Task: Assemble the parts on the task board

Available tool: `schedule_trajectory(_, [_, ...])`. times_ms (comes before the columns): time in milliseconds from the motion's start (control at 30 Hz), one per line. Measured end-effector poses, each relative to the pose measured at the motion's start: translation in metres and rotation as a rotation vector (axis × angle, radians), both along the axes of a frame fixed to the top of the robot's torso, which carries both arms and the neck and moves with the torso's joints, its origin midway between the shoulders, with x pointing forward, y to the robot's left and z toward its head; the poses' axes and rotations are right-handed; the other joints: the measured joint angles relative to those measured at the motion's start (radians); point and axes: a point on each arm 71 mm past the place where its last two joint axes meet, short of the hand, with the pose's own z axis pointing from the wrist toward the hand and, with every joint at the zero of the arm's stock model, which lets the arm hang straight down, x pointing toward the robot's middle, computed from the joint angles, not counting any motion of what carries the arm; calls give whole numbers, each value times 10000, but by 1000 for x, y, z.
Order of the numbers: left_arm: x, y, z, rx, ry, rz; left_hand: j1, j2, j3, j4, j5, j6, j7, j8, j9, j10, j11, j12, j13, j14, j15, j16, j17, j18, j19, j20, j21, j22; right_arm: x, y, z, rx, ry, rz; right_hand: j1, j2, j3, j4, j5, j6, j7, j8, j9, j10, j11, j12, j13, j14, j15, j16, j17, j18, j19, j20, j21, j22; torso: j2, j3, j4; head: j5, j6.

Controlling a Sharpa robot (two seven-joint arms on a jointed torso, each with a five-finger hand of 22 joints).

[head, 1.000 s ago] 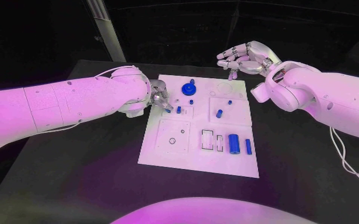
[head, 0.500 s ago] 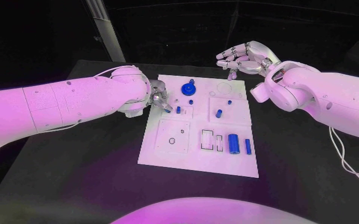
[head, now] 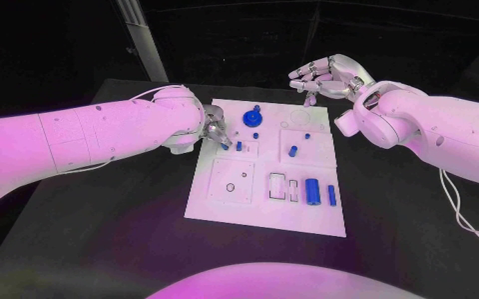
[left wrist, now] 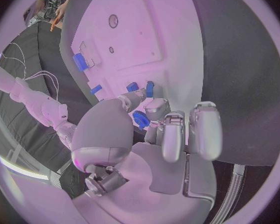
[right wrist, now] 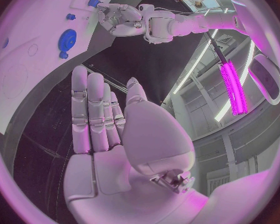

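The white task board (head: 225, 202) lies in the middle of the table. On it I see a round blue gear piece (head: 252, 118), a short blue peg (head: 239, 146), another peg (head: 293, 151), a thick blue cylinder (head: 312, 191) and a thin blue bar (head: 331, 195). My left hand (head: 214, 130) hovers at the board's left edge, fingertips just beside the short peg, with a small blue piece between them. In the left wrist view the thumb and fingers (left wrist: 168, 124) reach toward that peg (left wrist: 149, 88). My right hand (head: 327, 77) hangs above the board's far right corner, fingers apart and empty.
Rectangular recesses (head: 282, 185) and a square plate with a small hole (head: 230, 178) occupy the board's near half. A slanted pale pole (head: 135, 25) stands beyond the table's far left corner. Dark table surface (head: 110, 230) surrounds the board.
My left hand has stayed where it was, next to the short peg. The right hand and the parts have stayed in place.
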Motion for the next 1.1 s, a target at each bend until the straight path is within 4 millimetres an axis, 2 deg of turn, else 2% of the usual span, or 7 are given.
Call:
schedule_trajectory(100, [1,-1,0,33,17,-1,-152,-19,-136,135,9,19,-19,31,-15,18,-19,0,0,-34,-34,0,0,0,0,0,0,0,0,0,0,2,2,9,0,0,0,0,0,0,0,0,0,0,0,0,0,0,0,0,0,0,0,0,0,0,0,3,-4,-8,-1])
schedule_trajectory(433, [2,-1,-1,174,138,-29,-314,-77,-379,258,10,90,-90,58,-62,31,-40,48,68,-34,-33,0,0,0,0,0,0,0,0,1,0,4,8,25,0,0,0,0,0,0,0,0,0,0,0,0,1,0,0,0,1,0,0,0,0,1,0,3,-11,-38,-30])
schedule_trajectory(500, [2,-1,-2,199,168,-39,-371,-134,-449,247,10,94,-94,58,-60,31,-41,99,85,-33,-34,0,0,1,0,0,0,0,0,0,0,3,9,25,0,0,30,30,0,-34,33,0,0,0,0,0,-16,0,0,0,1,0,0,0,0,-7,0,1,-11,-42,-40])
schedule_trajectory(1100, [1,0,-3,319,287,-38,-372,-134,-496,241,8,125,-125,57,-56,30,-40,113,122,-34,-33,0,0,0,0,0,0,0,0,0,0,2,11,25,0,0,29,29,0,-37,36,0,0,0,0,0,-14,0,0,0,2,0,0,0,0,-7,-2,-12,3,-39,-40])
